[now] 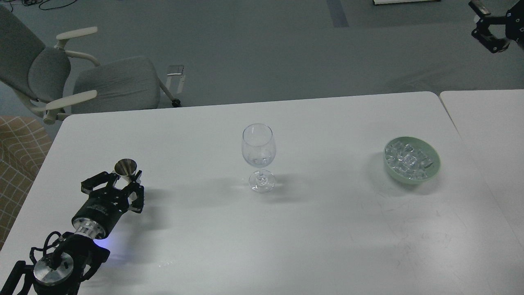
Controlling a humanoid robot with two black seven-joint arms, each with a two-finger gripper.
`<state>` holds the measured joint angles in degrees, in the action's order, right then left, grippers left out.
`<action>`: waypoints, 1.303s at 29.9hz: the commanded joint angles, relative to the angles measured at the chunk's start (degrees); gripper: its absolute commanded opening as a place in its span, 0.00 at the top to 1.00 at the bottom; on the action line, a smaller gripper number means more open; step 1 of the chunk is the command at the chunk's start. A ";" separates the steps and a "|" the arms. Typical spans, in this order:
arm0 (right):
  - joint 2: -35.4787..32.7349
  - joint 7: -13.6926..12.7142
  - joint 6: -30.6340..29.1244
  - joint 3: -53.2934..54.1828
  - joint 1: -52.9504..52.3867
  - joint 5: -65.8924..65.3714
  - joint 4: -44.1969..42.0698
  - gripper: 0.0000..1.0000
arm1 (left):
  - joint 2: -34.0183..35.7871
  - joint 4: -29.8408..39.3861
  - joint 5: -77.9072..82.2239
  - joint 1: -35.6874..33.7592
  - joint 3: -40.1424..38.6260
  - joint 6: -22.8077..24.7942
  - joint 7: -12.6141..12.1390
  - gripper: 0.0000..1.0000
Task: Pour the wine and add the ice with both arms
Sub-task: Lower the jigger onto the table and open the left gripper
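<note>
A clear wine glass [258, 155] stands upright at the table's middle, with a little clear wine [258, 160] barely visible low in its bowl. Clear ice cubes [409, 159] are heaped in a pale green bowl [433, 169] at the right. My left gripper [123, 180] at the near left is shut on the stem of a small steel measuring cup [125, 166], held upright, well left of the glass. My right gripper [484, 25] hangs high at the top right corner, beyond the table, with its fingers apart and nothing in it.
A second white table [487, 123] adjoins at the right, with a narrow gap between. A grey office chair [94, 82] stands behind the table's far left corner. A checked cushion [16, 155] lies off the left edge.
</note>
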<state>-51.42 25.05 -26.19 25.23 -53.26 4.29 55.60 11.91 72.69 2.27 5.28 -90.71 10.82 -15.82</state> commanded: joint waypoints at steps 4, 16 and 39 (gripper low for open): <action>0.00 0.00 0.00 -0.09 0.00 0.02 0.03 0.00 | 0.04 -0.01 0.19 -0.27 0.09 -0.18 0.00 0.47; 0.00 0.00 0.00 0.00 0.00 0.02 0.03 0.00 | 0.40 -0.01 0.19 -0.36 0.09 -0.10 -0.09 0.03; -0.26 0.00 0.00 0.00 0.09 0.02 -0.05 0.00 | 4.00 0.96 -0.43 10.09 -4.30 8.60 -2.02 0.02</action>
<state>-51.48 25.05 -26.20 25.22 -53.26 4.31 55.56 15.37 73.38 2.00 12.09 -93.96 16.26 -17.30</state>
